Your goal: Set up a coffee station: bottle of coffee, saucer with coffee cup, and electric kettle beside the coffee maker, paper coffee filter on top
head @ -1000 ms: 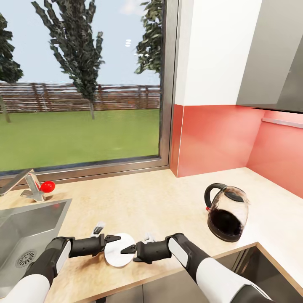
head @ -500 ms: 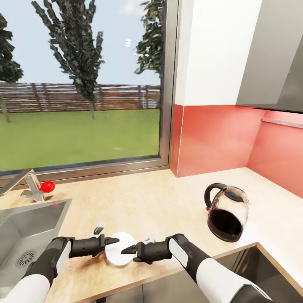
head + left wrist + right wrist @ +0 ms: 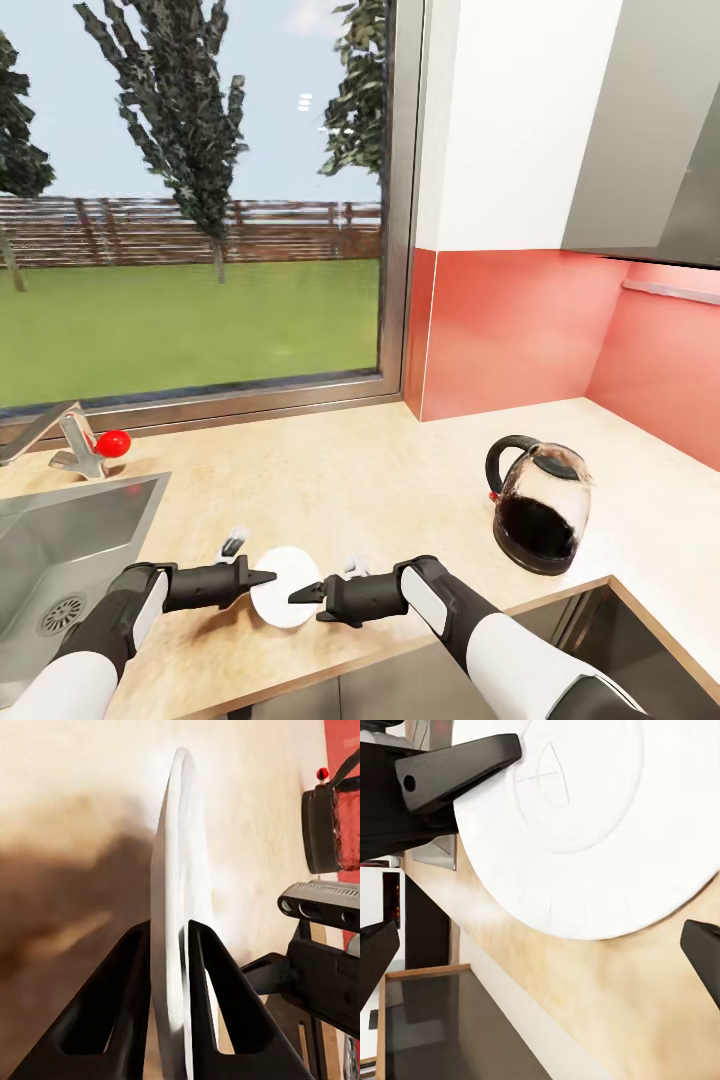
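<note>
The left gripper [image 3: 262,578] pinches the saucer [image 3: 287,588] near the kitchen countertop's [image 3: 370,480] front edge; the right gripper [image 3: 303,595] is wide. Next, probably a careful set-down.

A home kitchen: a light tan, speckled wood-look surface [image 3: 360,470] carries a stainless steel sink [image 3: 60,560] with a red-knobbed tap [image 3: 85,445], backed by a coral-red splashback [image 3: 510,330], beneath a large window [image 3: 190,200] onto a lawn.

No legible text or markings
</note>
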Available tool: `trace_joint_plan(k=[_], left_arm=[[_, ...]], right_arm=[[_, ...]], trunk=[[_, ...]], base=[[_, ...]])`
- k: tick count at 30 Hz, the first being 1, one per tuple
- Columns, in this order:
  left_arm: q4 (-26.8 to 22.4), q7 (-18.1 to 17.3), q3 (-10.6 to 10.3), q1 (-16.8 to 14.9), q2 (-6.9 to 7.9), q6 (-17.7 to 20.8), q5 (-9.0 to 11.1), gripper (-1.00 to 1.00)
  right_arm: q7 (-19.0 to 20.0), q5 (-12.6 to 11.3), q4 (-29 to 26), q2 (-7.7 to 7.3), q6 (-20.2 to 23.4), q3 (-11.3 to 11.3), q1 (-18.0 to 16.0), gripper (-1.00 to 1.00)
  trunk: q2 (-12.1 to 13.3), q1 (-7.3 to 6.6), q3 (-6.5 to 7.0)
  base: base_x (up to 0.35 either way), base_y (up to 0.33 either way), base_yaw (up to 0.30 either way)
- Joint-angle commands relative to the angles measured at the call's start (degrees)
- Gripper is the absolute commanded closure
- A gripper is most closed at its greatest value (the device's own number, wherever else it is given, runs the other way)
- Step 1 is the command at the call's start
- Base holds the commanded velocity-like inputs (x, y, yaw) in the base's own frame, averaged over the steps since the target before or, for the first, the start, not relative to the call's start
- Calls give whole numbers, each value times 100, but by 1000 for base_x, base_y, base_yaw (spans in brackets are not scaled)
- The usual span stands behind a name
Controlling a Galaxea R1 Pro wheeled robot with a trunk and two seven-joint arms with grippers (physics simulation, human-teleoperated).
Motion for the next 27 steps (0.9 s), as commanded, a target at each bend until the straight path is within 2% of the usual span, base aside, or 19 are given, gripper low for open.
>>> trace_joint_plan(k=[1,8,11,12,15,16,17,18,19,20,25,27], left_arm=[[1,-13,8,-4,1,-11,-54,100],[-12,-19,36,-17,80,19,-29,100],[-25,-267,56,-82,197,35,-28,100],[-56,-460,59,-108,332,50,-29,100],[-96,-589,60,-231,566,92,-25,100],[-100,-611,63,-353,724,150,2,100],[-103,-672,67,-494,920,205,121,100],[-104,-739,65,-571,1022,255,233,100],[-122,-906,68,-676,1288,532,392,100],[-124,-963,68,-719,1399,580,414,100],[-122,-1410,69,-814,1795,632,430,100],[-119,-1516,69,-817,1909,635,427,100]], right_arm=[[7,52,6,0,-20,21,-7,-100],[1,44,-55,0,-20,14,-7,-100],[0,39,-270,0,-20,-3,-7,-100],[0,32,-522,0,-14,-20,-7,-100],[-11,20,-814,0,-11,-43,-7,-100],[-34,14,-942,0,-11,-51,-7,-100],[-50,6,-1068,0,-11,-60,-7,-100],[-56,7,-1150,0,-11,-63,-7,-100],[-70,8,-1356,0,-11,-66,-7,-100],[-74,12,-1393,0,-11,-66,-7,-100],[-79,17,-1438,0,-11,-68,-10,-100],[-79,17,-1446,0,-11,-68,-14,-100]], trunk=[[-12,4,-14],[-12,4,-14],[-12,4,-14],[-12,4,-14],[-12,4,-14],[-12,4,-14],[-12,4,-14],[-12,4,-14],[-12,4,-14],[-12,4,-14],[-12,4,-14],[-12,4,-14]], base=[[0,0,0],[0,0,0],[0,0,0],[0,0,0],[0,0,0],[0,0,0],[0,0,0],[0,0,0],[0,0,0],[0,0,0],[0,0,0],[0,0,0]])
